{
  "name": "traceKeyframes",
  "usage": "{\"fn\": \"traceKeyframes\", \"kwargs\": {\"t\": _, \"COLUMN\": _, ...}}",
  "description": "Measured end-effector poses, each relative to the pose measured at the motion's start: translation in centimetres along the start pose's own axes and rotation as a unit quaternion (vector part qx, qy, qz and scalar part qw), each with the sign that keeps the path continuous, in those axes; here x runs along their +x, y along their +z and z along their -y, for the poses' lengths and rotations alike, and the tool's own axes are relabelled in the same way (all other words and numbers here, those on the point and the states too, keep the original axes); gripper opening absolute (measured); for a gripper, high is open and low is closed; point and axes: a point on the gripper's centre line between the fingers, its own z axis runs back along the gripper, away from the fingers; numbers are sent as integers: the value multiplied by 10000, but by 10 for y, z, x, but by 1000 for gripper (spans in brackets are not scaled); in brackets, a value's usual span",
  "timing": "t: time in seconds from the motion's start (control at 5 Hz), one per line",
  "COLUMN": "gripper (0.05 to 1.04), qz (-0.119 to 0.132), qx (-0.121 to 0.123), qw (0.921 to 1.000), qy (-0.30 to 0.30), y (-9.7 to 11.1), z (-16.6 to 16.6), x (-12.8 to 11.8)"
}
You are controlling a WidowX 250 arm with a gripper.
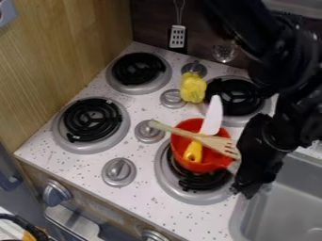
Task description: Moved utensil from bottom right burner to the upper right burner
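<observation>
The black gripper (244, 187) hangs at the right edge of the bottom right burner (166, 181), beside the red pot and close to the sink. On that burner sits the red pot (220, 164). A wooden fork (182, 133) lies across the pot, its tines toward the gripper. Under the fork, a knife with a white blade (213, 114) and a yellow handle (193, 152) leans in the pot, handle down inside. The upper right burner (234, 96) lies behind the pot, its right side partly covered by the arm.
A yellow pepper (193, 88) lies left of the upper right burner, among knobs (172, 99). Two more burners are on the left (91, 120) (138, 69). A metal sink (283, 202) is at the lower right. A slotted spatula (178, 36) hangs on the back wall.
</observation>
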Motion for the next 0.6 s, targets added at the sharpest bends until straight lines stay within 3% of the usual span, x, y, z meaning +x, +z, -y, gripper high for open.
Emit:
{"fn": "traceKeyframes", "kwargs": {"t": 0.2, "gripper": 375, "qz": -75, "qx": -49, "qw": 9966, "qy": -818, "y": 11, "z": -3, "x": 7}}
{"fn": "traceKeyframes", "kwargs": {"t": 0.4, "gripper": 375, "qz": 12, "qx": 131, "qw": 9910, "qy": -1333, "y": 15, "z": -9, "x": 14}}
{"fn": "traceKeyframes", "kwargs": {"t": 0.6, "gripper": 375, "qz": 171, "qx": 81, "qw": 9862, "qy": -1645, "y": 23, "z": -8, "x": 20}}
